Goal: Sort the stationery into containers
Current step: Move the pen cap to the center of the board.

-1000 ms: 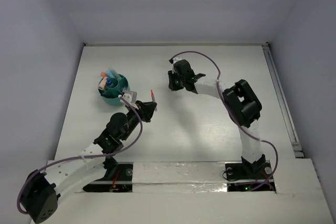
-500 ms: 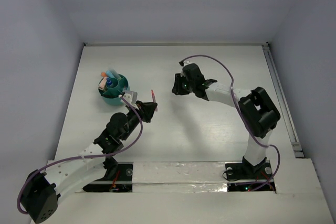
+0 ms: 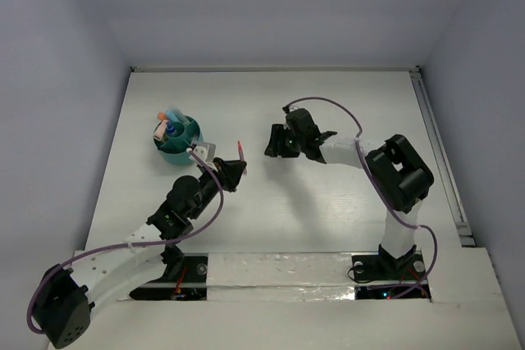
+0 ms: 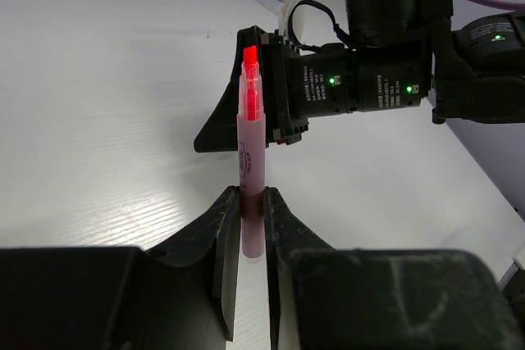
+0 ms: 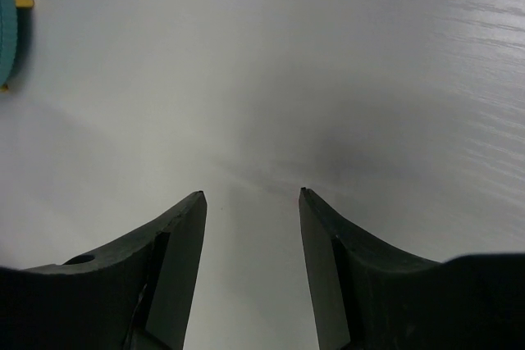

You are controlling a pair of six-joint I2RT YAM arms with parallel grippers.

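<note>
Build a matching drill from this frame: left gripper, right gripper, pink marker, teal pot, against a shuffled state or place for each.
Column 1
1. left gripper
2. right gripper
3. pink marker
4. teal pot

Column 2
A. open, nothing between the jaws
B. on the left half of the table, pens standing in it
C. shut on a marker
D. clamped by its lower end, tip pointing away from the fingers

Pairs: 1-C; 2-A; 3-D; 4-B

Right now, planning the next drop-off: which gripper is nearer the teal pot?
Left. The left gripper, holding a pink marker, is just right of and below the teal pot in the top view; the right gripper, open and empty, is farther right.
</note>
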